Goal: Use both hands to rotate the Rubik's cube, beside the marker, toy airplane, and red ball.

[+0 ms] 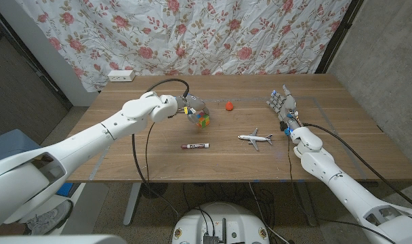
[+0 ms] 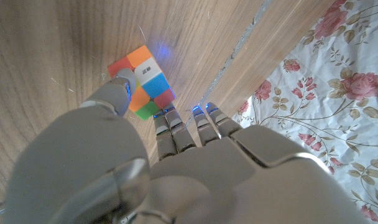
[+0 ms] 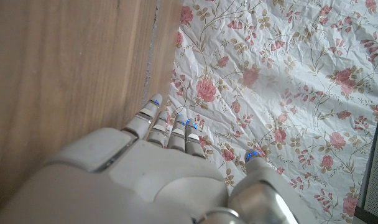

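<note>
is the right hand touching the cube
No, the right hand stands open at the table's right side, well apart from the cube, which the left hand is on.

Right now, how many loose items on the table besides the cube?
3: red ball behind centre, toy airplane right of centre, marker near the front. Nothing visibly hidden.

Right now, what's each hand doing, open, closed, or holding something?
Left hand: part open around the Rubik's cube, thumb and fingers not yet gripping it.
Right hand: open, fingers apart, holding nothing.
</note>
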{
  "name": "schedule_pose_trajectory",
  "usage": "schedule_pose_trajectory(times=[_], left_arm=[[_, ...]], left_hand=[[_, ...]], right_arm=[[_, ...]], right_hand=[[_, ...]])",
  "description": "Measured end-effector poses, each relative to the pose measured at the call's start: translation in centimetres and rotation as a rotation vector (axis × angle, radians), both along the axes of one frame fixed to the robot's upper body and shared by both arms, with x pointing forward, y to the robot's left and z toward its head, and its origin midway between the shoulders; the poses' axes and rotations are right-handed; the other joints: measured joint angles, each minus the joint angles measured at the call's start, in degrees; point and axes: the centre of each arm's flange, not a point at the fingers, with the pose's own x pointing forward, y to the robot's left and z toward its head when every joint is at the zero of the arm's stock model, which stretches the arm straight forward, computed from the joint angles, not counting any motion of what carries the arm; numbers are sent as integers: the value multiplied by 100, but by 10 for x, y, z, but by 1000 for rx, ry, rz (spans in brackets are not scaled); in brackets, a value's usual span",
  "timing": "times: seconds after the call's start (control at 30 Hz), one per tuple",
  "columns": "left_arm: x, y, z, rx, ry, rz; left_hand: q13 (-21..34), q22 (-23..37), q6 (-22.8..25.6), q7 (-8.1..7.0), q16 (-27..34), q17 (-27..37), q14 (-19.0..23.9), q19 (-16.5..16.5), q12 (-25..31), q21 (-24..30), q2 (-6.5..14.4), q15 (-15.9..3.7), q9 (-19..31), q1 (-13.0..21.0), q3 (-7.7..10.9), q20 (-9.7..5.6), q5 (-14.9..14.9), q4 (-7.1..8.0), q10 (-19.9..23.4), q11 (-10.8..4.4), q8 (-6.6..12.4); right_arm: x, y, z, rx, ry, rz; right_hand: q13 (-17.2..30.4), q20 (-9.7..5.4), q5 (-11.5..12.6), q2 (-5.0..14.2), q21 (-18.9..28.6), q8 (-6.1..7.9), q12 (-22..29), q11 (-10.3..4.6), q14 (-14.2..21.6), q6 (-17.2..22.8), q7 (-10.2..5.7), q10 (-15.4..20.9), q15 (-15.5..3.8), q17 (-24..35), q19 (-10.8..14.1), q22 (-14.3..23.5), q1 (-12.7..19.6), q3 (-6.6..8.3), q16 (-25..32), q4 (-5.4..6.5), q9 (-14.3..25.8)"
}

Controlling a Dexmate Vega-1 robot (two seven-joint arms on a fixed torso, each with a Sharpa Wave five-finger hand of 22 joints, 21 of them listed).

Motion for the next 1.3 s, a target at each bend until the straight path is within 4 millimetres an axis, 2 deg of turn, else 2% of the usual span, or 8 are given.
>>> schedule_pose_trajectory(times=[0.13, 0.4, 0.8, 1.1, 1.3], left_arm=[[0, 0, -1, -1, -3, -2], [1, 1, -3, -4, -17, -6], [1, 4, -3, -8, -42, -14], [1, 6, -1, -13, -63, -18], [-1, 7, 3, -20, -77, -18]], left_hand=[[0, 0, 120, 20, 0, 0, 86, 57, 0, 0, -3, -9, 0, 66, -52, 4, 0, 4, 124, -8, 21], [-1, 0, 334, -39, 0, 0, 269, 143, 0, 0, -9, -18, 0, 160, -141, -21, 0, -2, 373, -7, 44], [30, 1, 1018, 5, 0, 1, 638, 403, 50, 0, 27, -21, 22, 336, -298, -76, -1, 26, 828, -37, 189], [52, 1, 1158, 31, 0, 15, 777, 490, 88, 0, 5, -22, 26, 436, -355, -82, -5, 33, 1095, -38, 227], [52, 1, 1166, 39, 0, 15, 819, 521, 95, 0, 7, -21, 25, 448, -377, -113, -6, 43, 1095, -39, 226]], right_arm=[[0, 0, 0, 0, 0, -1], [0, 1, 0, -1, 2, -2], [1, 3, 1, -1, 5, 0], [3, 2, 2, -3, 6, 0], [4, 2, 2, -5, 7, 1]], right_hand=[[0, 0, 0, 0, 0, 0, 0, 0, 0, 0, 0, 0, 0, 0, 0, 0, 0, 0, 0, 0, 0], [0, 0, 0, 0, 0, 0, 0, 0, 0, 0, 0, 0, 0, 0, 0, 0, 0, 0, 0, 0, 0], [0, 0, 0, 0, 0, 0, 0, 0, 0, 20, 21, -1, 0, 0, 0, 0, 0, 0, 0, 0, 0], [0, 0, 0, 1, 0, 0, 0, -1, 0, 41, -1, -1, 0, 0, 0, 0, -1, 0, 0, 0, 0], [0, 0, 0, 53, 0, 0, 0, 21, 0, 41, 0, 21, 0, 0, 0, 0, -54, 0, 0, 0, 0]])
